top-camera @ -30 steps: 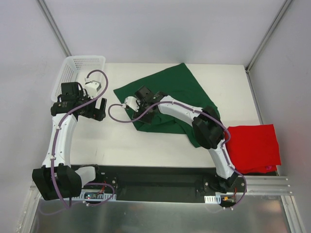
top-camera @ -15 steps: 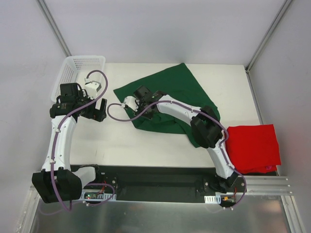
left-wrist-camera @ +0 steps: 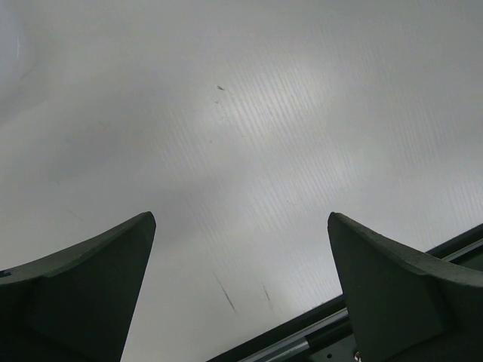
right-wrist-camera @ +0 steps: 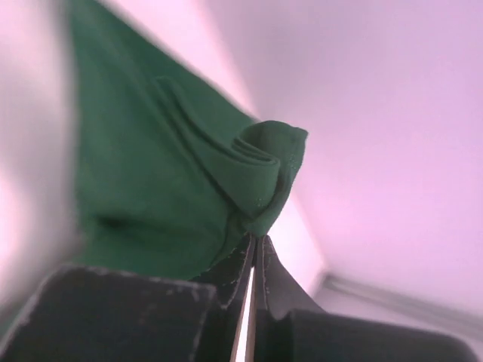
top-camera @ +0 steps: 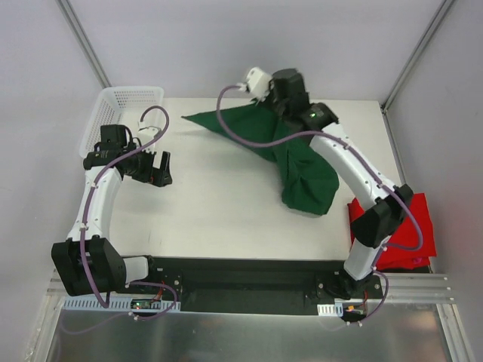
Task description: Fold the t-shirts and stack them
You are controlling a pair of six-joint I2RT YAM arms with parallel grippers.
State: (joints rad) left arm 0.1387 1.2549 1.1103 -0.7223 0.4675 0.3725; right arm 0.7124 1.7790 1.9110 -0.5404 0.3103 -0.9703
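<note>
Now the right gripper [right-wrist-camera: 253, 249] is clamped tight on a bunched fold of the green t-shirt [top-camera: 302, 170] and has swung up and back to the far edge of the table [top-camera: 226, 211]. A second ago it sat low on the cloth near the table's middle, with the shirt spread fairly flat beneath it. The lift has pulled the garment off its spread: it now hangs from the pinch as a long drape, with one tail reaching left along the far edge and the bulk sagging down toward the right side of the table, where its lower end seems to rest. That reads as the first fold or a shake-out under way, not a finished fold, since the cloth is bunched rather than squared. The red t-shirt [top-camera: 415, 219] lies at the near right corner, partly hidden by the right arm and well apart from the green one, so stacking is not yet begun. The left gripper [top-camera: 155, 167] hovers over the left side of the table just in front of the white basket [top-camera: 106, 113], jaws spread wide and holding nothing.
</note>
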